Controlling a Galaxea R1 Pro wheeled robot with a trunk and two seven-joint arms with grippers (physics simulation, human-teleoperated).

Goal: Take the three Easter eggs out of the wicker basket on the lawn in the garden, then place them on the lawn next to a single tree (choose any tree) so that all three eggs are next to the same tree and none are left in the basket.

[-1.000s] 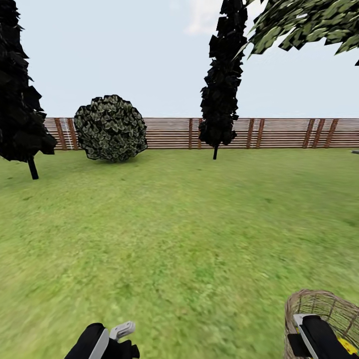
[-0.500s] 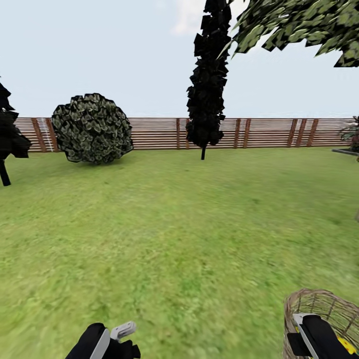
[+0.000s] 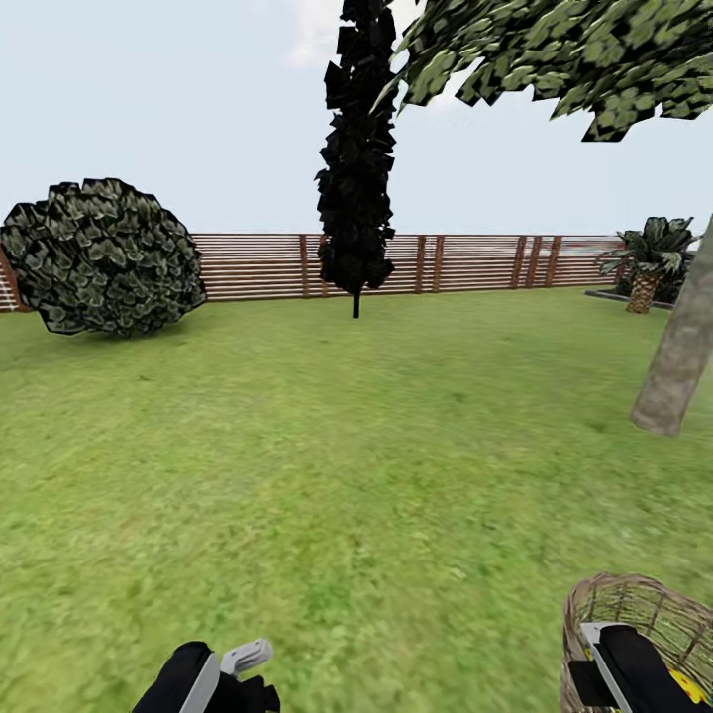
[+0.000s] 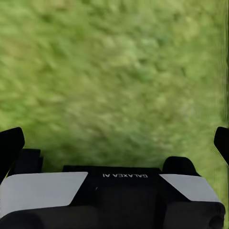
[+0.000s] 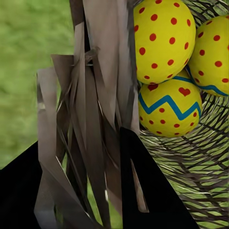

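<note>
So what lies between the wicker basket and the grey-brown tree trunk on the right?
Head view: only bare lawn separates the wicker basket, held by the right gripper, from the tree trunk ahead.

Both arms sat low at the bottom edge of the head view, well apart. The left tool (image 3: 238, 668), black with a white finger panel, hung free with nothing between its fingers; in the left wrist view its two dark fingertips (image 4: 10, 145) stood spread wide at either edge. The right tool (image 3: 619, 659), a black wrist with a white strip, was clamped on the rim wall of the wicker basket (image 5: 90, 119), dark fingers pressed either side of the woven wall.
</note>
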